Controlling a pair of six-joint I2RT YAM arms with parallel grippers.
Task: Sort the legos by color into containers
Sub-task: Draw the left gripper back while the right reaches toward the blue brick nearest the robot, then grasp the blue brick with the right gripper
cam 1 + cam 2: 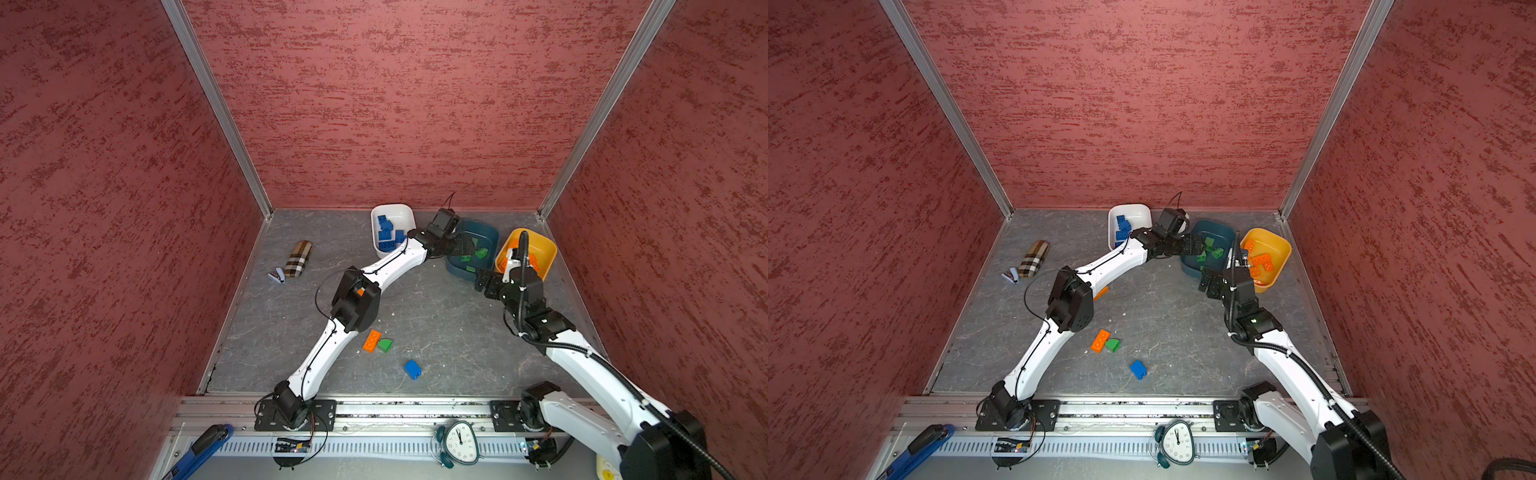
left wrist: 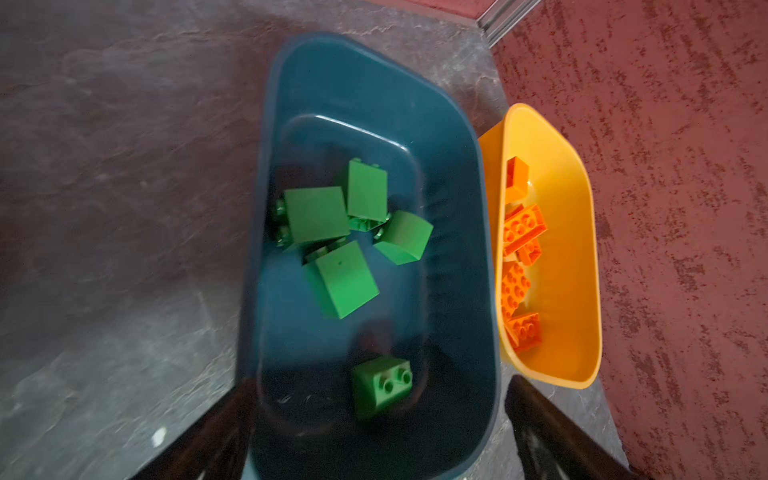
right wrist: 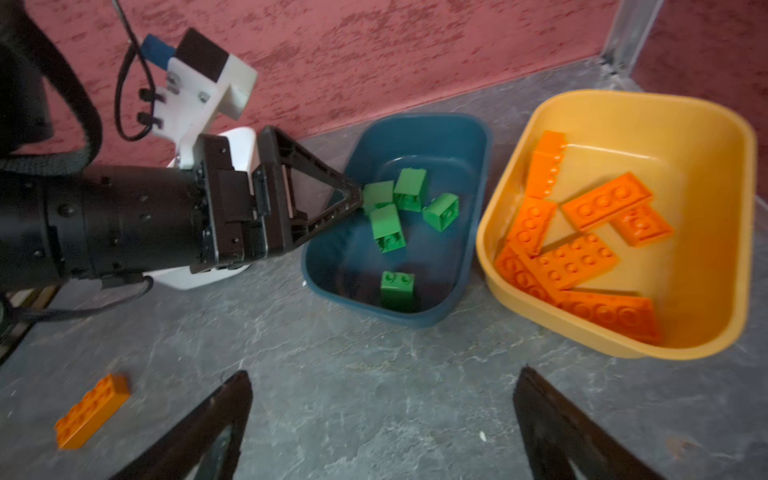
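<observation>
Over the teal bowl [image 3: 424, 117] hangs your released left gripper [image 3: 353, 199]; the orange plate [image 1: 371, 340], toward the front edge, seems nearer your released right gripper [image 3: 384, 372].

1. The left gripper [image 3: 358, 196], jaws apart, hangs over the teal bowl [image 3: 419, 122] at its rim on the side toward the white bowl [image 1: 405, 214]. The rest of that bowl is open from above.
2. Between teal bowl and yellow bowl [image 3: 631, 99]: narrow gap only.
3. The table [image 1: 436, 307] is bare across its middle, a wide passage. Loose bricks [image 1: 371, 340] lie toward the front.
</observation>
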